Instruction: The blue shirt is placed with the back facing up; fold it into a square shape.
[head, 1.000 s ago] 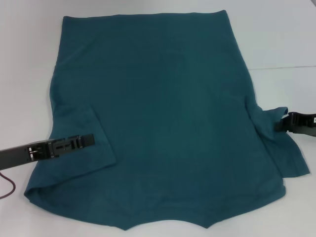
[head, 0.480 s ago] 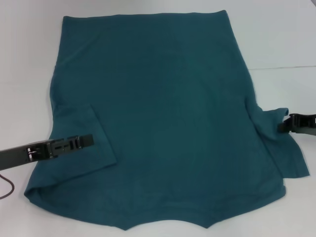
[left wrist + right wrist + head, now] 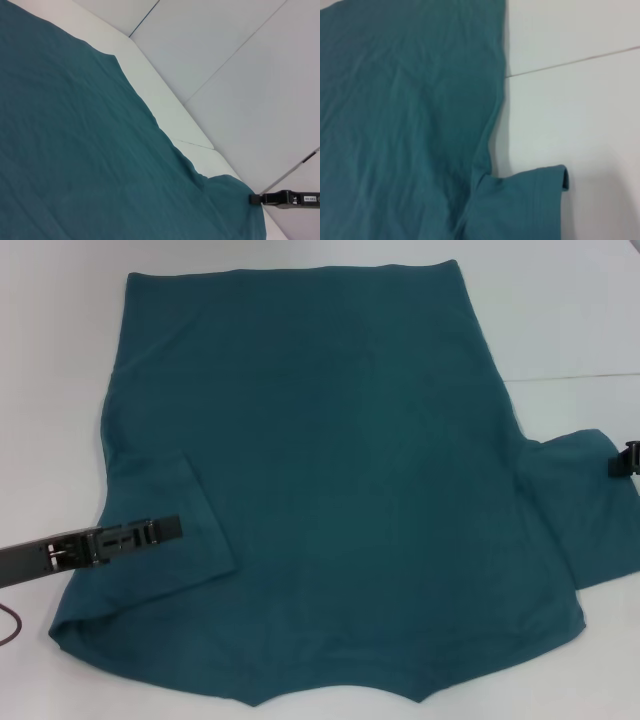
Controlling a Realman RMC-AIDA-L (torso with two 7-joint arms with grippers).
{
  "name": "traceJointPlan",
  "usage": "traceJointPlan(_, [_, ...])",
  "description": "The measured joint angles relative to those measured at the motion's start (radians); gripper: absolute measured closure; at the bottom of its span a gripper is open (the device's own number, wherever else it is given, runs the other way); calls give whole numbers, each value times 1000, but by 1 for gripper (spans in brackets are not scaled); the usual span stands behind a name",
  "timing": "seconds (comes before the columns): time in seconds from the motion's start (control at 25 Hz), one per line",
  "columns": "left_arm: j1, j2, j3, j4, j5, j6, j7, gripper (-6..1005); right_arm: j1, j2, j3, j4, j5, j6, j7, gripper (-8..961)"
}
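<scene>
Shirt (image 3: pixel 330 470): soft matt knit cloth, plain dark teal, surface mostly smooth with faint shallow creases; stitched hem band visible at the sleeve edge (image 3: pixel 560 177) in the right wrist view. Table (image 3: pixel 560 320): smooth white hard surface, faint sheen, one thin seam line across it. Left gripper (image 3: pixel 165 529) and right gripper (image 3: pixel 628 460): black hard parts, look like matt plastic, with small pale metal-looking fittings on the left one.

A small white label with characters on the right gripper.
</scene>
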Motion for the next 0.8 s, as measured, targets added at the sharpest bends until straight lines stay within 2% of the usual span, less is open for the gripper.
traceJointPlan(0.52, [3, 0, 0, 0, 0, -4, -2, 263, 49, -2, -22, -17, -29, 23, 54, 945])
traceJointPlan(0.8, [1, -1, 0, 0, -1, -5, -10, 263, 106, 1, -36, -33, -29, -63, 48, 945])
